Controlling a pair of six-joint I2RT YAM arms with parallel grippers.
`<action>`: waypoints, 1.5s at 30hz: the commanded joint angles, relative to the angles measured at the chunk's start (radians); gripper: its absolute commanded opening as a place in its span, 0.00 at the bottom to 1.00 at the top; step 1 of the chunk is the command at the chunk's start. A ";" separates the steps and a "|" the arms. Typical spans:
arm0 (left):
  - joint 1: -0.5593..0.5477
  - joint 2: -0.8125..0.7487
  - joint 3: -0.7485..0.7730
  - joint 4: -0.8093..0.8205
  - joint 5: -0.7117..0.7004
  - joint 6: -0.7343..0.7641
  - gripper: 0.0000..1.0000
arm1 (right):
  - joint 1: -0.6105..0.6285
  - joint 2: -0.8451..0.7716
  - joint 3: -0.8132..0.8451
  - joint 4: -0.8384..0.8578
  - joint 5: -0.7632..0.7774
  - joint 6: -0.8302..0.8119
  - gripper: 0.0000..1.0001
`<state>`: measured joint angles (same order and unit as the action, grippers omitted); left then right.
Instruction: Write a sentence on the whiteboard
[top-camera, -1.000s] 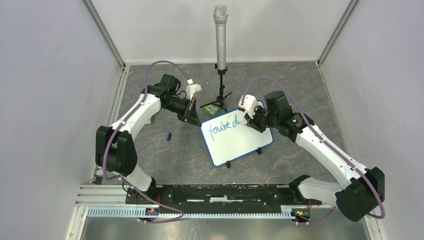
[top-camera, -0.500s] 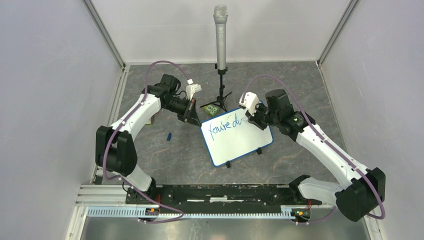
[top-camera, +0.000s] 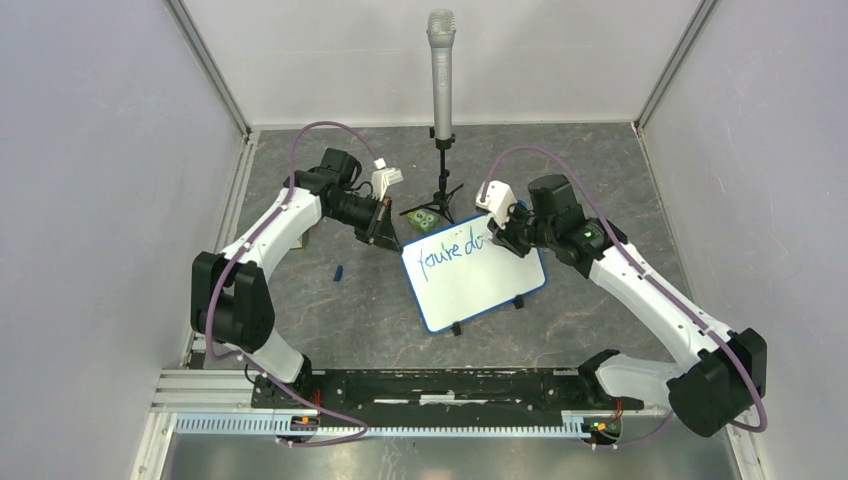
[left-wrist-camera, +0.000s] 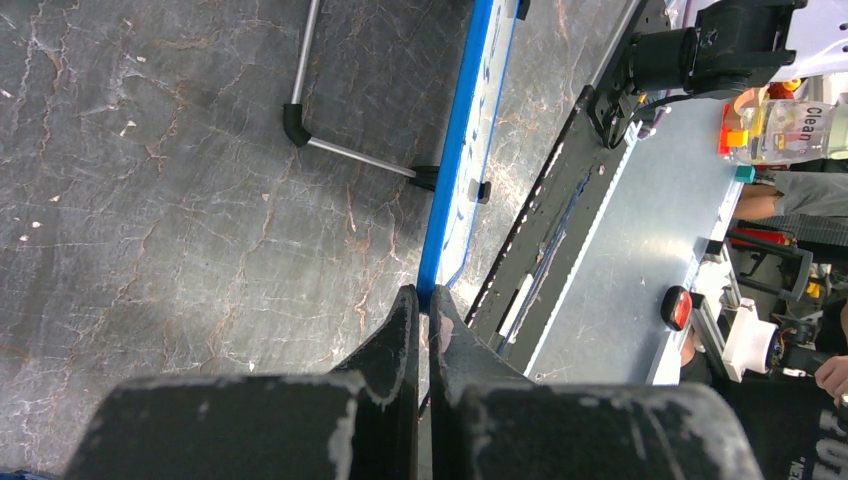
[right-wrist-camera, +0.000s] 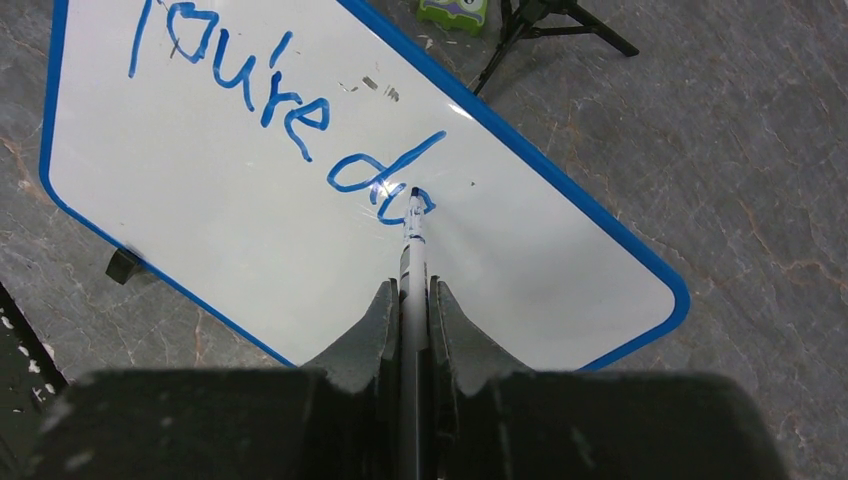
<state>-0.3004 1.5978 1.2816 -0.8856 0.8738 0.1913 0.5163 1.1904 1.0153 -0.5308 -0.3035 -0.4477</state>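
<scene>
From above, we see the whiteboard lying tilted on the table, a little toward 5 o'clock from the middle. The left gripper sits at its 10 o'clock corner, and the right gripper at its 1 o'clock edge. A microphone stands at 12 o'clock from the board, with a small green object near the feet of its stand.

In the left wrist view, the jaws are pressed together on the blue edge of the board's corner.

In the right wrist view, the narrow jaws clamp a marker. Its tip touches the board at the "o". The sentence reads "You're do" in blue and runs toward 4 o'clock.
</scene>
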 joint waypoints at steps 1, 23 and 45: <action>0.000 -0.024 -0.005 -0.006 0.017 0.057 0.02 | 0.014 0.010 0.034 0.034 -0.022 0.012 0.00; 0.000 -0.023 -0.004 -0.006 0.022 0.054 0.02 | -0.030 -0.028 0.020 0.003 0.001 -0.029 0.00; 0.000 -0.024 -0.004 -0.006 0.018 0.051 0.02 | -0.059 -0.024 0.009 -0.012 0.020 -0.056 0.00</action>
<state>-0.3004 1.5978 1.2816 -0.8845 0.8742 0.1913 0.4637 1.1759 1.0153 -0.5407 -0.2802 -0.4877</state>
